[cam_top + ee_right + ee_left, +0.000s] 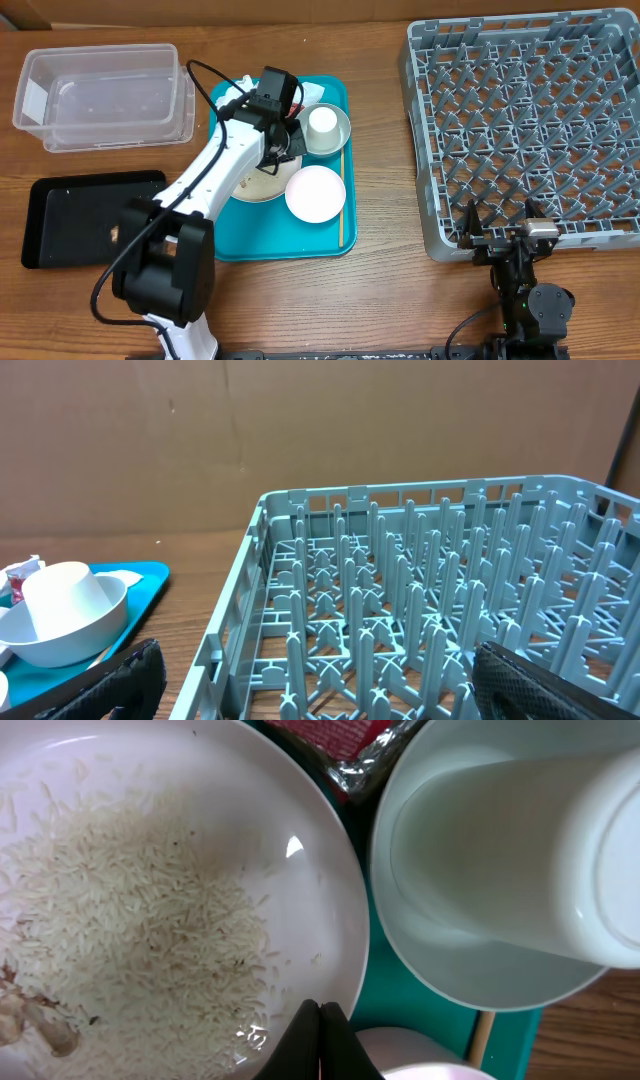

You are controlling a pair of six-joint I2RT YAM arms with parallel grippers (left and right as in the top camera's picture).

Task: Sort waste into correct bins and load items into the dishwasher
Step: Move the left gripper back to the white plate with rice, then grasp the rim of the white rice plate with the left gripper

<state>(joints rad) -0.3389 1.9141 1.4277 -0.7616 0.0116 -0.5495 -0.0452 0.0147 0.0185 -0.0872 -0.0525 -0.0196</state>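
The pale plate (252,185) lies on the teal serving tray and holds rice grains (130,910) and brown bits (30,1025). My left gripper (281,143) hovers over the plate's right part; its fingers (320,1025) are shut with nothing between them. The white cup (322,121) stands in the silvery-grey bowl (342,139); both also show in the left wrist view (500,850). The white bowl (315,193) and the wooden stick (341,200) lie to the right. The red wrapper (330,730) shows behind the plate. The napkin (231,96) is at the tray's back left. My right gripper (500,228) is open and empty at the dish rack's (530,120) front edge.
The teal serving tray (232,245) sits mid-table. The clear plastic tub (105,98) stands at the back left, the flat black tray (70,215) in front of it. The rack's upright pegs (420,590) fill the right wrist view.
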